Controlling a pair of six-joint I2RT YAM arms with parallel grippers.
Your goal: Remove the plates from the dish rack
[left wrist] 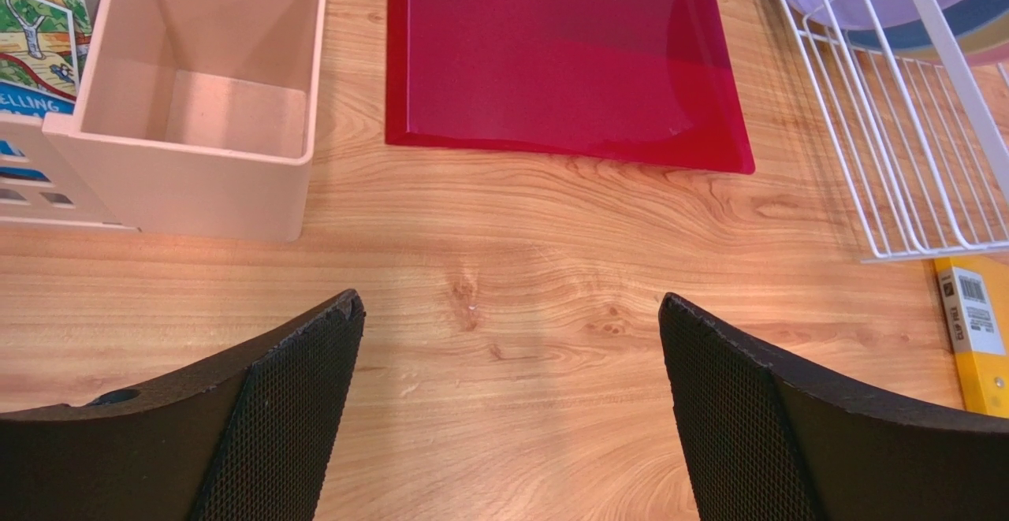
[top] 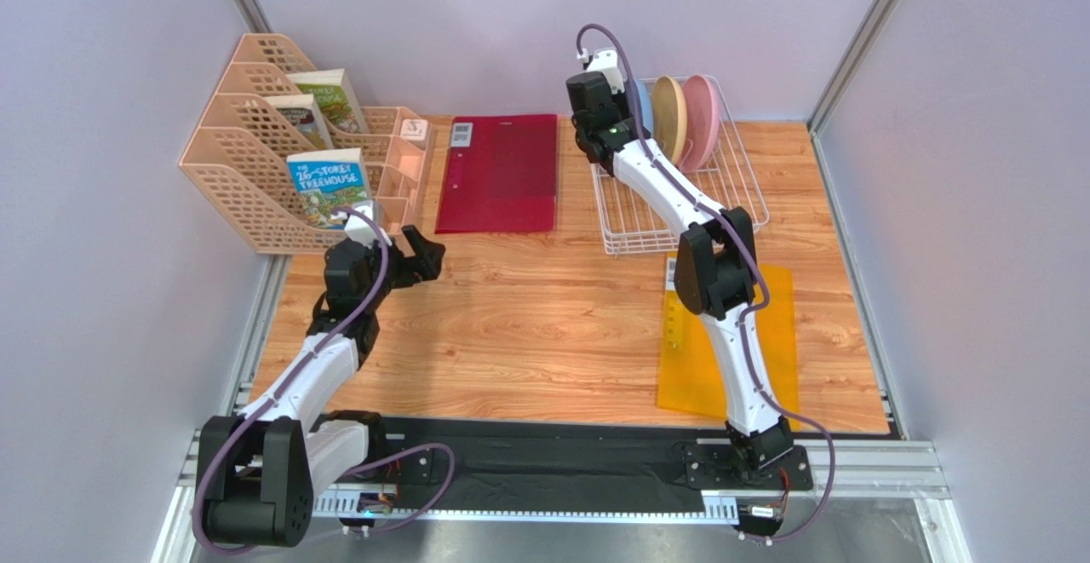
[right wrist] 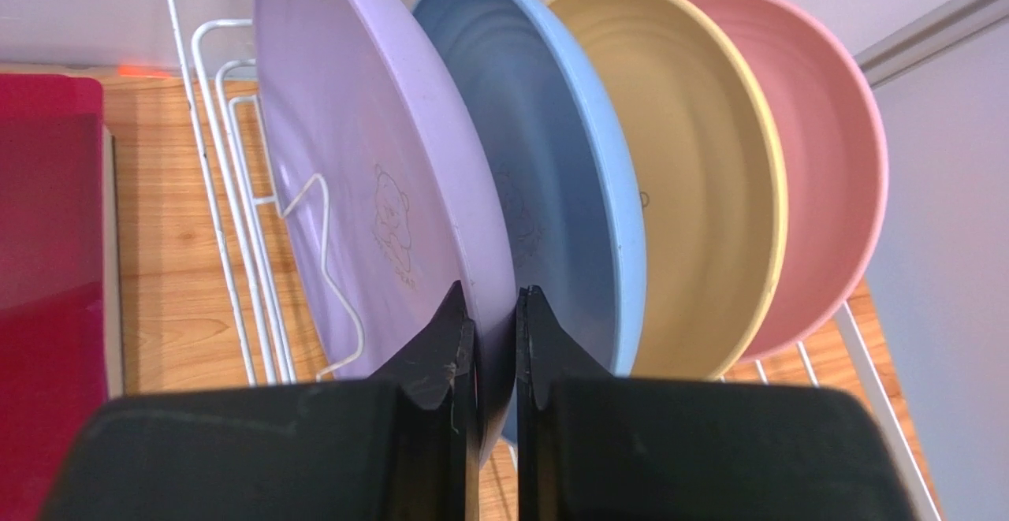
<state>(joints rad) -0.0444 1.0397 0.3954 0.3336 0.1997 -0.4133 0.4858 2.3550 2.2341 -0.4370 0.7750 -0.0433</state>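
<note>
Within right hand, round lavender plate

Right tool clamped tight; left tool agape.

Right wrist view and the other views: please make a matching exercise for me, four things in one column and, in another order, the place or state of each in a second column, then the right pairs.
Column one
1. lavender plate
2. pink plate
3. left gripper
4. red folder

Column two
A. lies flat, left of the dish rack
B. jaws wide open above the table
C. rim pinched by the right gripper
D. end of the row, beside the cream-yellow plate

Pairs: 1-C, 2-D, 3-B, 4-A
</note>
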